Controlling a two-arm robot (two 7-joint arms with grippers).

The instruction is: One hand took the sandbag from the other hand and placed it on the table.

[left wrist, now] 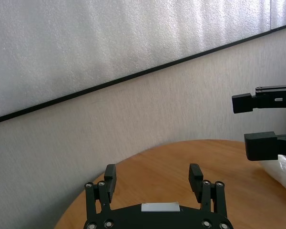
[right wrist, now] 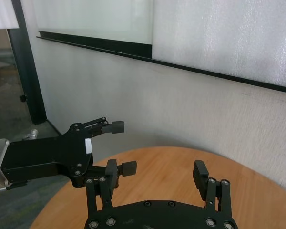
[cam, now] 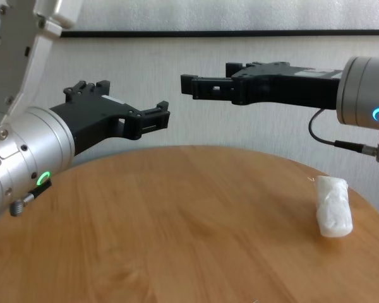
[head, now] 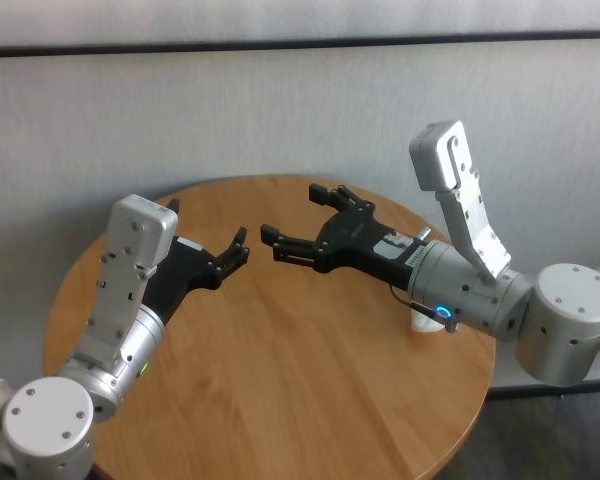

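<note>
Both arms are held up, pointing at each other. The left gripper (head: 238,245) and right gripper (head: 298,218) have fingers spread wide, holding nothing.

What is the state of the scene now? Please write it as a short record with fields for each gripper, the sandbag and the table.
left gripper: open, empty, raised above the table's left part
right gripper: open, empty, raised above the table, tips facing the left gripper
sandbag: lying on the table near its right edge, under the right arm, held by neither gripper
table: round, light brown wood top
gap between grippers: small, tips apart, not touching
</note>
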